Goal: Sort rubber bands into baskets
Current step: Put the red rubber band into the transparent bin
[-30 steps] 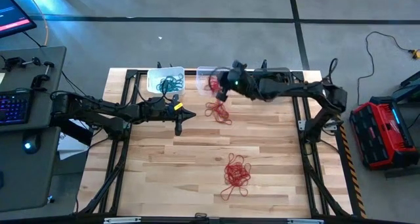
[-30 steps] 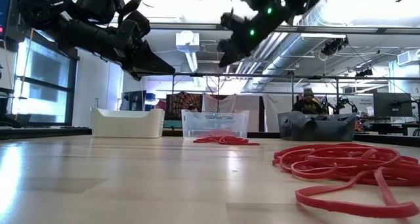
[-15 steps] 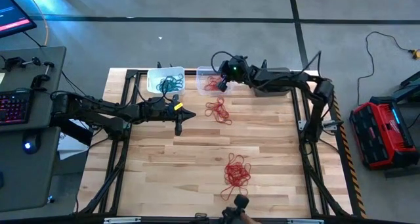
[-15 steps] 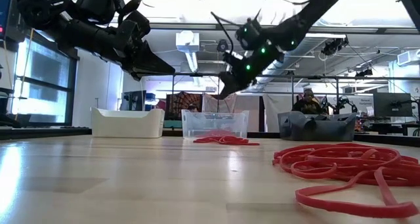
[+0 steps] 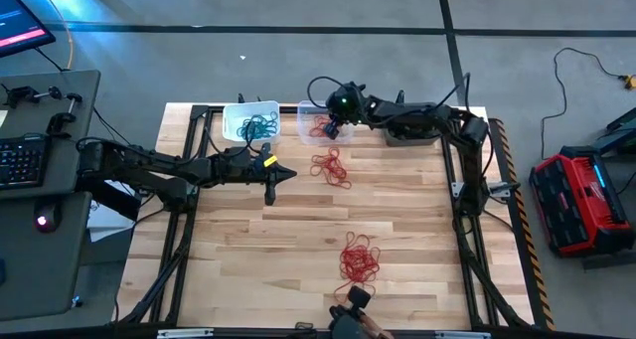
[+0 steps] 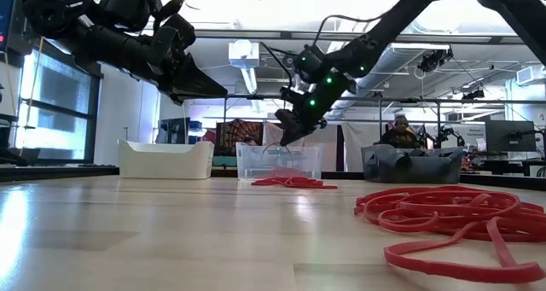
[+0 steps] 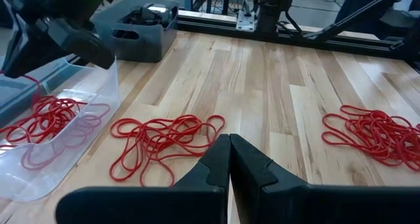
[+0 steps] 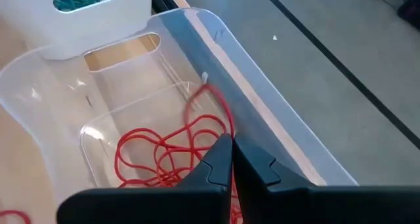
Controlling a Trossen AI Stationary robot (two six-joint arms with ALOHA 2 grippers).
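Rubber bands, thin red elastic loops (image 8: 172, 148), already sit in the clear plastic tub (image 8: 59, 96), and my right gripper (image 8: 231, 159) hovers above it clenched, a strand looking pinched between its tips. If it lifts without letting go, I reckon the tangle gets dragged back out. Left gripper (image 7: 229, 163) waits clenched mid-table near another red bunch (image 7: 164, 144).
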